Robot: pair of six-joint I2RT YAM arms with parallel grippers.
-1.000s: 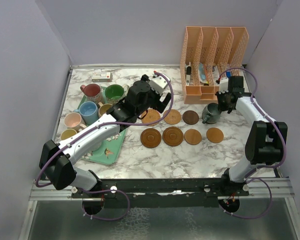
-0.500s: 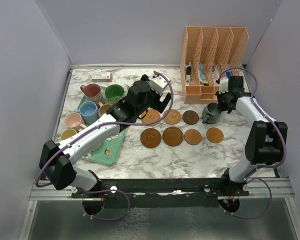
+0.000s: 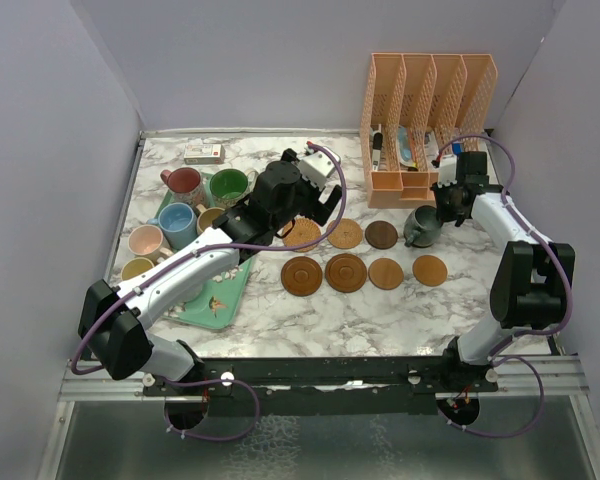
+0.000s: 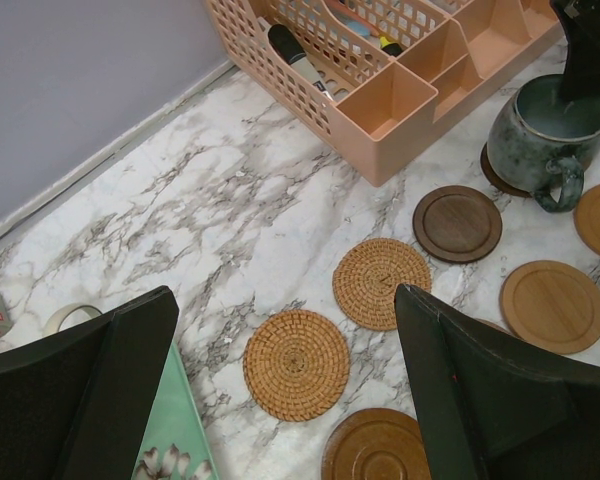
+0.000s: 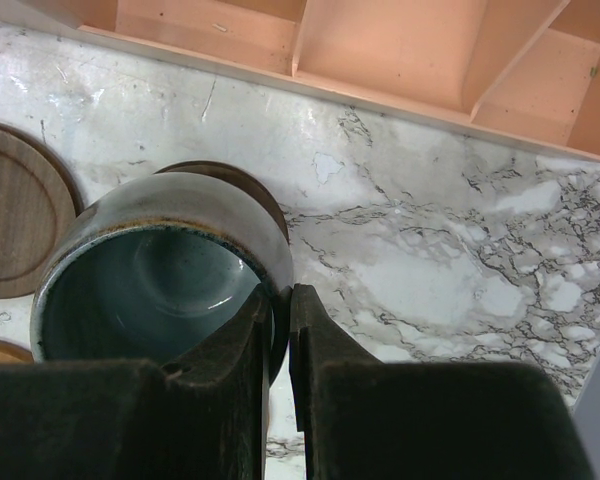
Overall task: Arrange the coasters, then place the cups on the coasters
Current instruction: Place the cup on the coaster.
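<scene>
Seven coasters lie in two rows mid-table: two woven ones [image 4: 296, 363] [image 4: 382, 283], a dark one [image 4: 457, 222] and several brown discs [image 3: 346, 272]. My left gripper [image 4: 285, 300] hangs open above the woven coasters, holding nothing. A dark grey-teal cup [image 5: 150, 270] stands over another dark coaster [image 5: 250, 185] near the organizer. My right gripper [image 5: 282, 295] is shut on that cup's rim, one finger inside and one outside. The red [image 3: 184, 182], green [image 3: 228, 185], blue [image 3: 177, 222], pink [image 3: 145, 240] and yellow [image 3: 137, 268] cups sit at the left.
A mint-green floral tray [image 3: 215, 300] lies at the left, partly under my left arm. A peach desk organizer [image 3: 425, 120] with pens stands at the back right, just behind the grey-teal cup. A small box [image 3: 204, 153] lies by the back wall.
</scene>
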